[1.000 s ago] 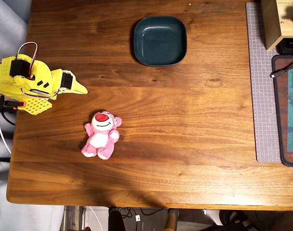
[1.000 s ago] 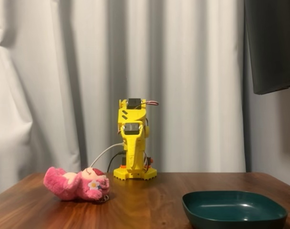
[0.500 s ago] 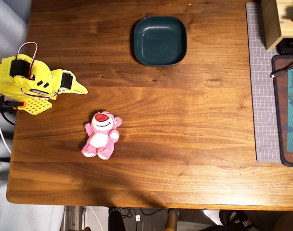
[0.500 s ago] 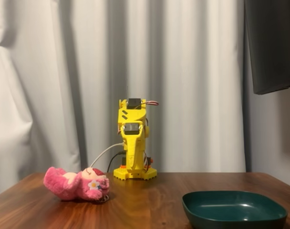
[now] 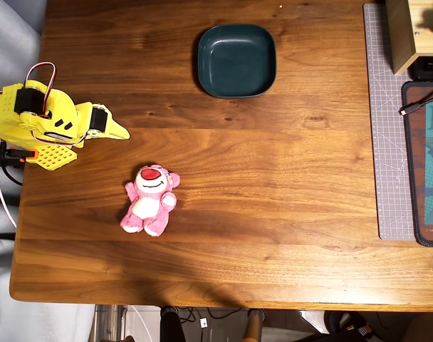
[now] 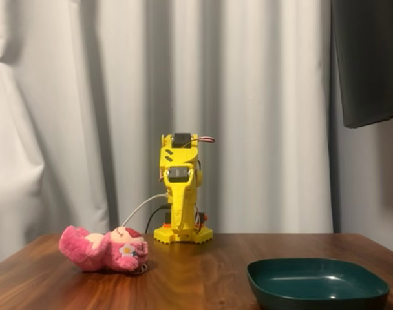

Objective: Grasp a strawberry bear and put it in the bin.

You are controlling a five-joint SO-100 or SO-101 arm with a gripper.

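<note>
Nothing has changed over the last second – the yellow arm [image 5: 42, 125] sits folded at its base exactly as before, and its hand [image 5: 117, 132] points out over the wood in the overhead view with the fingers together, holding nothing. So the task has not begun in any practical sense: the reach toward the toy is, by my judgement, the step still to come. The strawberry bear [image 5: 149, 200] lies on its back on the worktop [image 5: 273, 185], just below the hand's tip in the overhead view and clear of it; in the fixed view the strawberry bear [image 6: 105, 248] rests left of the arm [image 6: 180, 194]. The bin [image 5: 236, 60] stands empty near the top edge of the overhead view, well apart from the bear, and shows low at the right in the fixed view [image 6: 317, 283]. The worktop is dark polished wood with a visible grain – a grey cutting mat [image 5: 384, 121] lies along its right side. Behind the arm hang pale curtains [image 6: 86, 116], and a dark panel [image 6: 368, 58] fills the upper right corner
</note>
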